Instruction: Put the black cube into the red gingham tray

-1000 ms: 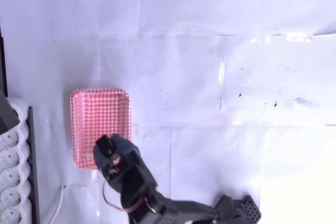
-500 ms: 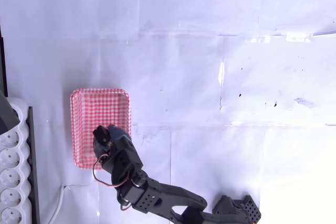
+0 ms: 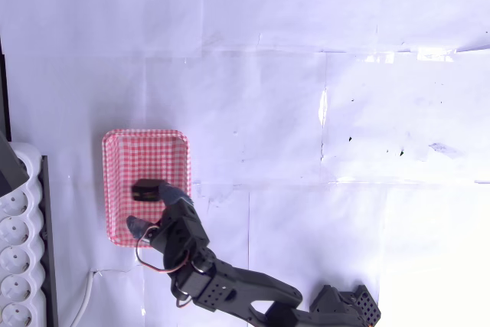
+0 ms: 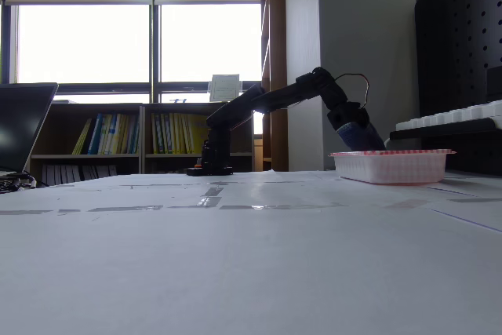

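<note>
From overhead, your end effector [image 3: 157,212] has just spread its fingers and let go, so the black cube [image 3: 147,190] now sits loose inside the red gingham tray [image 3: 122,160], which pretty much looks like the drop being done. The cube is oblong, sides about lined up with the tray's edges, long axis across the tray. In the fixed view you get the end effector [image 4: 362,140] dipped over the tray [image 4: 392,166], with the rim hiding what's inside.

No legible text, brand, number or sign in either view. White paper sheet [image 4: 224,87] on the bookshelf top by the window: print too small to read. Book spines [image 4: 129,134] on the shelves: titles too blurred to read.
</note>
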{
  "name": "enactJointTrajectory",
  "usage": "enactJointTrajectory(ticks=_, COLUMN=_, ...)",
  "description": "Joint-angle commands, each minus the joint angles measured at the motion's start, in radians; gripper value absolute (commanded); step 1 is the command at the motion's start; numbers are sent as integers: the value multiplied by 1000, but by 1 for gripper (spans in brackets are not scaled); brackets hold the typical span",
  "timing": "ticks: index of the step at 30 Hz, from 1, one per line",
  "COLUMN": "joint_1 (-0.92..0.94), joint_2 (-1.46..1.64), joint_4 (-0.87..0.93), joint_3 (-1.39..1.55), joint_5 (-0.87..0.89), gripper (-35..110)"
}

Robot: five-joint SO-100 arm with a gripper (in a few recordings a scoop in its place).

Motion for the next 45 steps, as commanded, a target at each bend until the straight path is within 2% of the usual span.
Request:
enactJointTrajectory(ticks=1, joint_1=8, joint_2=-434, joint_4=32, joint_3=-54, joint_5=-63, gripper=36)
enactJointTrajectory(ticks=3, joint_1=12, joint_2=-607, joint_4=57, joint_3=-92, joint_5=-100, gripper=36)
enactJointTrajectory(ticks=6, joint_1=41, joint_2=-930, joint_4=38, joint_3=-310, joint_5=-97, gripper=35)
enactJointTrajectory(ticks=8, joint_1=100, joint_2=-1160, joint_4=-29, joint_3=-549, joint_5=-92, gripper=19)
enactJointTrajectory(ticks=11, joint_1=249, joint_2=-1463, joint_4=-129, joint_3=-963, joint_5=-48, gripper=1)
enactJointTrajectory(ticks=18, joint_1=681, joint_2=-1990, joint_4=-391, joint_3=-1845, joint_5=158, gripper=0)
enactJointTrajectory(ticks=23, joint_1=851, joint_2=-2253, joint_4=-577, joint_3=-2365, joint_5=290, gripper=0)
enactJointTrajectory(ticks=28, joint_1=930, joint_2=-2480, joint_4=-548, joint_3=-2706, joint_5=368, gripper=0)
enactJointTrajectory(ticks=33, joint_1=962, joint_2=-2634, joint_4=-387, joint_3=-2858, joint_5=425, gripper=0)
enactJointTrajectory(ticks=41, joint_1=940, joint_2=-2684, joint_4=-26, joint_3=-2858, joint_5=391, gripper=0)
enactJointTrajectory(ticks=45, joint_1=957, joint_2=-2686, joint_4=-3, joint_3=-2858, joint_5=400, gripper=0)
